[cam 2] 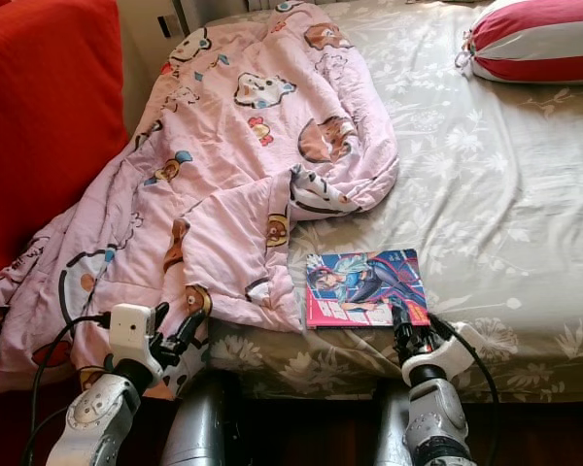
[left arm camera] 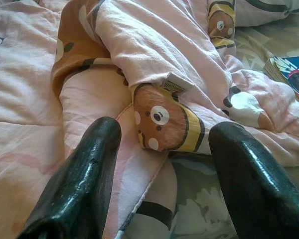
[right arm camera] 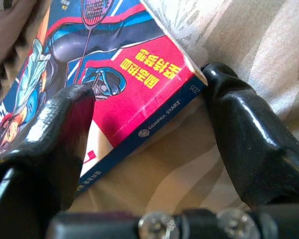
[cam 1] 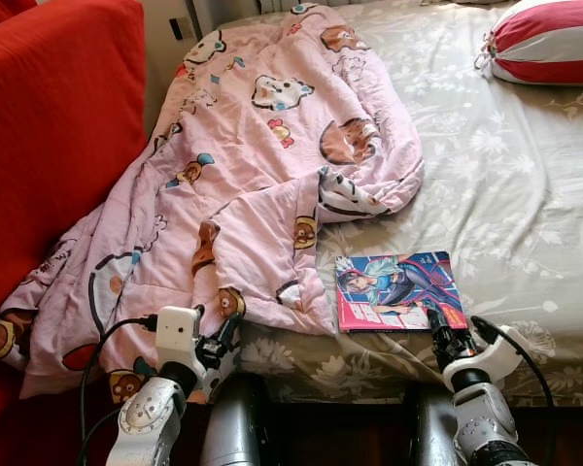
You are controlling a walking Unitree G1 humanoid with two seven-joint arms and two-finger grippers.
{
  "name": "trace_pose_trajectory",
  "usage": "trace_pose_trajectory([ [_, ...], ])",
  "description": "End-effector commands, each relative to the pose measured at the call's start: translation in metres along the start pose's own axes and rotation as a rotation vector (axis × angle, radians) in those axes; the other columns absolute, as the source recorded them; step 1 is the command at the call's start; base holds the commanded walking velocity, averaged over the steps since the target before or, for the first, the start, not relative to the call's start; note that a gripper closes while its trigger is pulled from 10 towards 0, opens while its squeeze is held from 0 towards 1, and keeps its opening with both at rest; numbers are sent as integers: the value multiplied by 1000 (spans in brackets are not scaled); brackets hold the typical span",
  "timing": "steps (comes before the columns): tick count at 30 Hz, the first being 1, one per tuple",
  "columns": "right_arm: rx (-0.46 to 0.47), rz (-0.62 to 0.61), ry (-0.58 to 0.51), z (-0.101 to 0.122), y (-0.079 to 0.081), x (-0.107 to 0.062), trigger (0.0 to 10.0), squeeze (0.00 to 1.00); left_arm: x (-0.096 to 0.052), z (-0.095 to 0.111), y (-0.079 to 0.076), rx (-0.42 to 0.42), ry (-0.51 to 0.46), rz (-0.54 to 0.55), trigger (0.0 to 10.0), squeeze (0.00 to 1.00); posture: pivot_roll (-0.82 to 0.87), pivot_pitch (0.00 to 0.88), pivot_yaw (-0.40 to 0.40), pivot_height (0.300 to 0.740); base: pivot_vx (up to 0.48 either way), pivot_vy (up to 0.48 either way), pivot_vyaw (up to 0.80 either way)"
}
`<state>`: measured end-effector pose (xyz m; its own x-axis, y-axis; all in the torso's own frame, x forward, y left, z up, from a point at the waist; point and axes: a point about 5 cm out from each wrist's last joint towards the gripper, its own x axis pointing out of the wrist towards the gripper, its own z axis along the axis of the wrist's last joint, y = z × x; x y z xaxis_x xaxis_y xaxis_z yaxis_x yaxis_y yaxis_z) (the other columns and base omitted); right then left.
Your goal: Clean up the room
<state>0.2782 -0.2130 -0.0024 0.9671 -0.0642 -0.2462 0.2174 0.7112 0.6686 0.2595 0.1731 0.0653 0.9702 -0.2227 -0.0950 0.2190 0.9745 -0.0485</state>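
A comic book (cam 1: 398,289) with a red and blue cover lies flat near the bed's front edge. My right gripper (cam 1: 439,322) is at its near right corner. In the right wrist view the right gripper (right arm camera: 147,82) is open, one finger (right arm camera: 65,129) over the cover and the other beside the book's corner. A pink cartoon-print blanket (cam 1: 262,146) sprawls crumpled across the left half of the bed and hangs over its edge. My left gripper (cam 1: 223,335) is open and points at a fold of the blanket on the bed without touching it.
The bed (cam 1: 505,194) has a grey floral sheet, bare on its right half. A red and white striped pillow (cam 1: 554,39) lies at the far right. A big red cushion or sofa (cam 1: 49,126) stands close along the bed's left side.
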Motion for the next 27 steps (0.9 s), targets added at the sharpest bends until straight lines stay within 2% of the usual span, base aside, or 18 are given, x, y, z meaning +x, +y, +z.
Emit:
trace_pose_trajectory([
  [1,87,-22,145,-37,3,-10,10000,0,-2,2,5,25,5,9,10000,0,191,148,163,552,0,0,0],
  [6,143,8,79,-23,9,-1,10000,0,-1,3,4,25,2,11,10000,0,192,145,161,552,0,0,0],
  [12,150,30,67,-18,13,3,10000,0,-1,3,3,24,3,11,10000,0,190,144,158,552,0,0,0],
  [13,151,35,67,-17,13,4,8784,0,-1,2,3,24,3,11,10000,0,192,143,157,552,0,0,0],
  [14,153,37,67,-17,14,4,4667,0,-1,2,3,24,3,11,10000,0,192,143,157,552,0,0,0],
  [16,155,38,66,-17,14,4,4667,0,-1,2,3,24,3,12,10000,0,192,143,157,552,0,0,0],
  [17,160,40,66,-17,14,4,0,0,-1,2,3,24,3,12,10000,0,192,142,156,552,0,0,0],
  [27,175,57,74,-21,17,4,0,0,0,2,1,26,3,0,10000,0,191,142,158,552,0,0,0],
])
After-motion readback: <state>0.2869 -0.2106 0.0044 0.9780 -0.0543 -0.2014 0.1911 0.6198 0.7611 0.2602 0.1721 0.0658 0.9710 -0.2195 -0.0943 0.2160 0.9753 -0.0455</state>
